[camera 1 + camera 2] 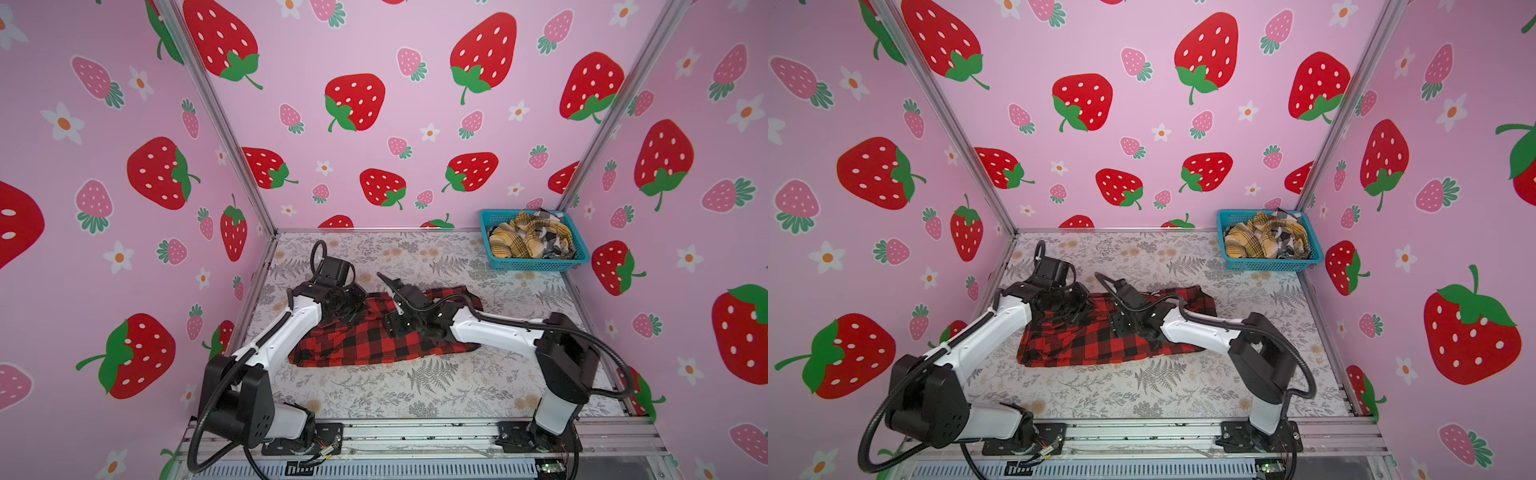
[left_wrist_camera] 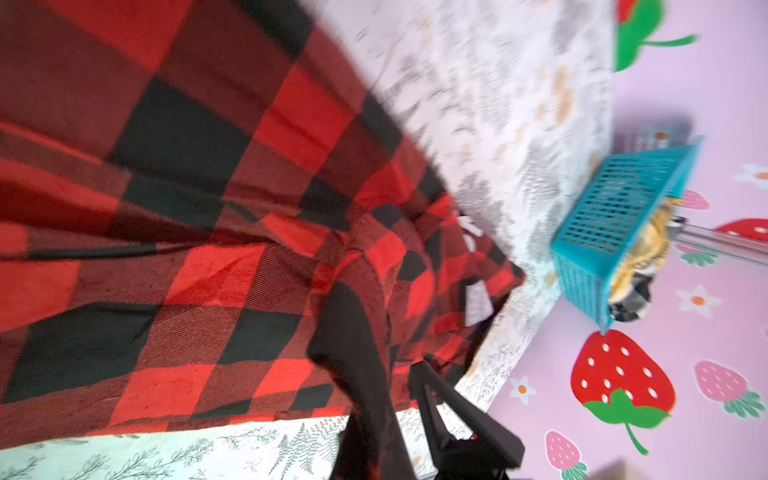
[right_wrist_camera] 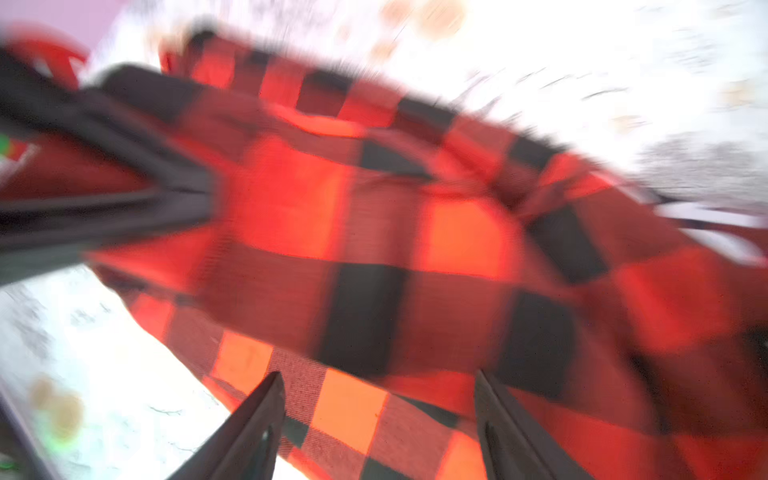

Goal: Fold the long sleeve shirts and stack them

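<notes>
A red-and-black check long sleeve shirt (image 1: 353,345) (image 1: 1084,349) lies bunched in a wide heap mid-table, with both arms over it. My left gripper (image 1: 353,307) (image 1: 1075,307) sits just left of the shirt's middle. In the left wrist view the left gripper (image 2: 390,370) is shut on a raised fold of the shirt (image 2: 208,208). My right gripper (image 1: 392,328) (image 1: 1121,326) hovers over the shirt's middle. The right wrist view is blurred but shows the right gripper (image 3: 380,386) open, its fingers (image 3: 266,415) wide apart over the shirt (image 3: 374,249).
A turquoise mesh basket (image 1: 536,264) (image 1: 1266,264) (image 2: 615,208) stands in the far right corner. It holds a crumpled yellow plaid shirt (image 1: 511,245) and a black-and-white plaid one (image 1: 552,237). Pink strawberry walls close three sides. Fern-print table (image 1: 415,395) lies bare near the front.
</notes>
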